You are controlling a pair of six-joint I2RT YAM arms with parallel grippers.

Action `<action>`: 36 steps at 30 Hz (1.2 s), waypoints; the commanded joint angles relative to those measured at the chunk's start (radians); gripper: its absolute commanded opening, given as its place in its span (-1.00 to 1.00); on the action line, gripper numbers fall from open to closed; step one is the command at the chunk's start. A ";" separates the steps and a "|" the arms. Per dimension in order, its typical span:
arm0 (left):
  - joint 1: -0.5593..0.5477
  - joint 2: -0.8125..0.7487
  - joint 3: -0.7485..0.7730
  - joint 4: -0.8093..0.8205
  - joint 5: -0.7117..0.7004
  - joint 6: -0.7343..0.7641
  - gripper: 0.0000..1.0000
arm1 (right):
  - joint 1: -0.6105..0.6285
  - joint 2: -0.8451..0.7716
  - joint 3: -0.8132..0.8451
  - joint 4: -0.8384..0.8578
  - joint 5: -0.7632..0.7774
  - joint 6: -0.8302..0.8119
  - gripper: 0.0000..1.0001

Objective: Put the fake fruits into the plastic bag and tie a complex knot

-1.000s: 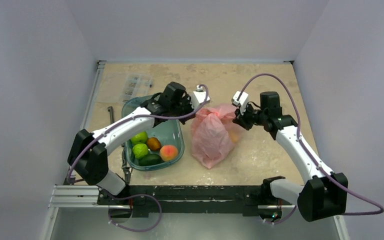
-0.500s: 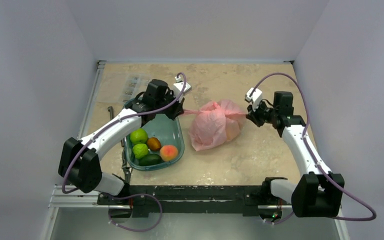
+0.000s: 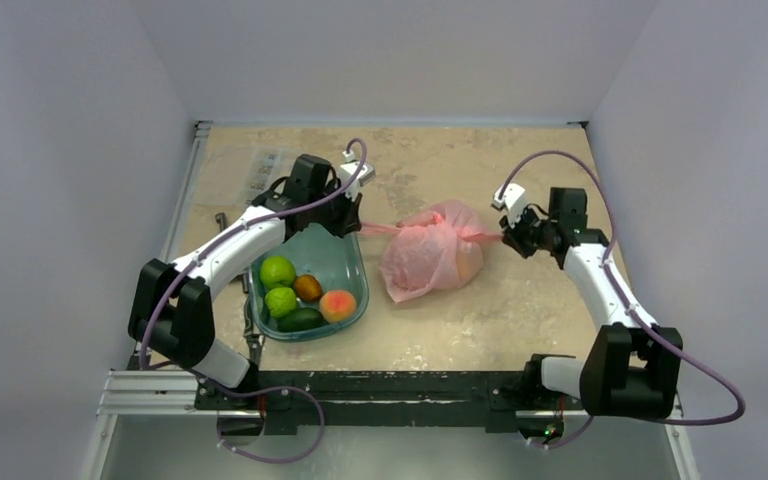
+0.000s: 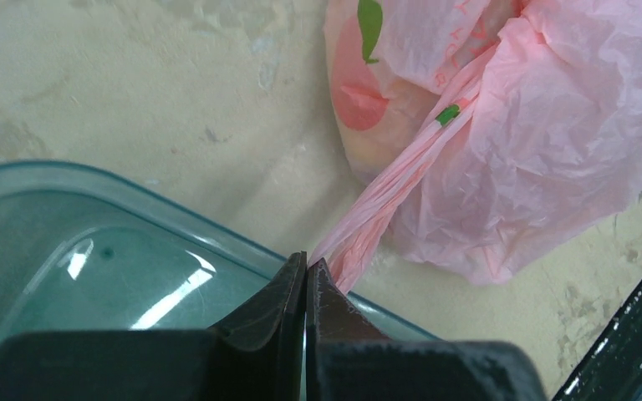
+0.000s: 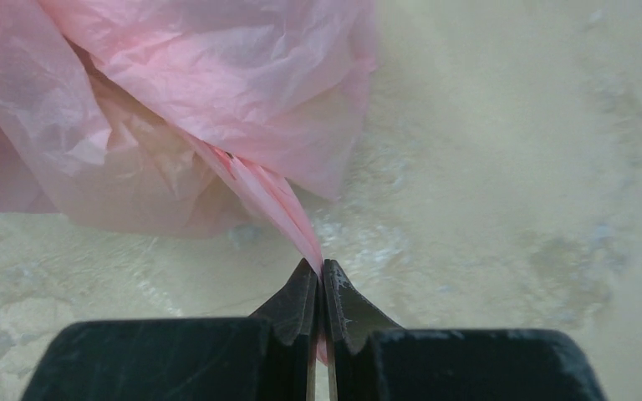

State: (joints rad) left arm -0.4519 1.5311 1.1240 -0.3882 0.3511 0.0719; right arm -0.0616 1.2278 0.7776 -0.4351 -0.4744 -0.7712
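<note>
Pink film drawn taut: the plastic bag (image 3: 428,260) lies between two clenched pairs of jaws.
The left gripper (image 4: 306,263) pinches one twisted handle (image 4: 393,180) and the right gripper (image 5: 319,269) pinches the other (image 5: 267,196). A second ago both arms stood close over a slack, longer bag. Now they are spread apart and the bundle is rounder, so the knot (image 3: 444,234) is probably tightening. Below the left jaws, the teal tub (image 3: 352,262) still holds fruits (image 3: 300,296).
</note>
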 commanded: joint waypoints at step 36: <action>-0.242 0.103 0.211 0.036 0.189 0.431 0.28 | -0.163 0.026 0.066 -0.190 0.131 -0.102 -1.00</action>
State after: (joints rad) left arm -0.6170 1.5490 1.2659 -0.3988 0.4740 0.4381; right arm -0.2291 1.2888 0.8536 -0.5900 -0.2871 -0.8761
